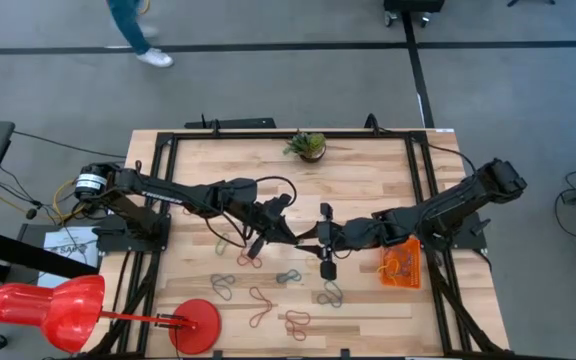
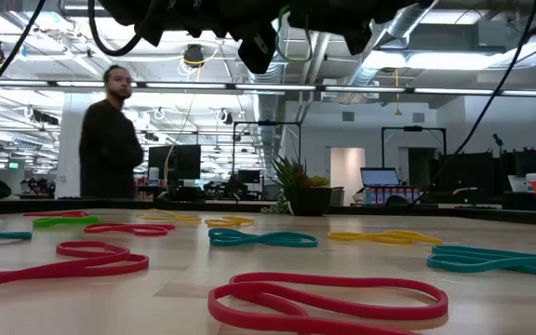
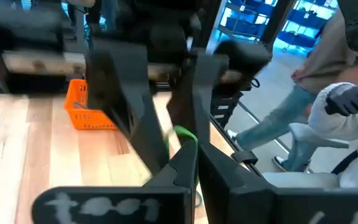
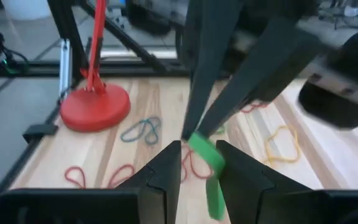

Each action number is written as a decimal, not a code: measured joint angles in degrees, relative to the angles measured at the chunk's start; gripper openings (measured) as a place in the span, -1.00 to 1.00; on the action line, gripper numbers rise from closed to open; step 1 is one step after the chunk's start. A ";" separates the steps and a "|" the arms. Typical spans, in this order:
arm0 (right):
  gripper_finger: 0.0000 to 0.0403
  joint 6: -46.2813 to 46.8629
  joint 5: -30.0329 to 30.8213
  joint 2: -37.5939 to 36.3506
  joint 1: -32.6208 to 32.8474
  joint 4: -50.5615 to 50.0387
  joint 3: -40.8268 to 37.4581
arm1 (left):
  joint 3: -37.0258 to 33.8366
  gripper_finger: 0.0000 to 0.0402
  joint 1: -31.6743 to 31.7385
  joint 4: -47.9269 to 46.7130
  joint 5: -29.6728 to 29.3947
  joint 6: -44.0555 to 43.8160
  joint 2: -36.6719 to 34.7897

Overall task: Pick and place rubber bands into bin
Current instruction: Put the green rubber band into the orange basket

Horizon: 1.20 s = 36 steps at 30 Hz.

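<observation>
My two grippers meet above the middle of the table. My left gripper (image 1: 290, 232) (image 3: 197, 155) reaches in from the left and is shut on a green rubber band (image 4: 207, 162) (image 3: 188, 135). My right gripper (image 1: 306, 238) (image 4: 199, 149) faces it from the right. Its fingers stand slightly apart on either side of the hanging band; whether they touch it I cannot tell. Several rubber bands in red, yellow, tan and grey-blue (image 1: 288, 277) (image 2: 328, 302) lie flat on the table. The orange bin (image 1: 401, 266) (image 3: 86, 106) stands under my right arm with some bands in it. My left gripper pinches the green rubber band between its two fingers at the band's upper end (image 4: 194, 138). The fingers come roughly level from the table's left. The band is lifted clear of the table and hangs slack below the fingertips, down between my right gripper's fingers.
A red disc base with a red lamp (image 1: 196, 325) (image 4: 95, 107) stands at the near left. A small potted plant (image 1: 309, 145) sits at the far edge. Black frame rails run along the table's sides. People (image 2: 110, 130) (image 3: 328, 106) are beyond the table.
</observation>
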 joint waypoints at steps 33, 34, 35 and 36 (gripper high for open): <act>-0.99 8.25 2.08 -0.62 0.07 -7.05 -0.15 | -0.02 -0.70 0.07 -3.94 -10.41 -0.85 0.00; -0.99 9.27 2.96 -0.62 0.07 -8.02 -0.15 | -0.02 -0.67 0.07 -3.98 -10.41 -0.85 0.00; -0.99 10.52 3.85 -0.62 0.07 -9.21 -0.15 | -0.02 -0.64 0.07 -4.00 -10.41 -0.85 0.00; -0.99 11.88 4.91 -0.62 0.07 -10.48 -0.15 | -0.02 -0.61 0.07 -4.13 -10.41 -0.85 0.00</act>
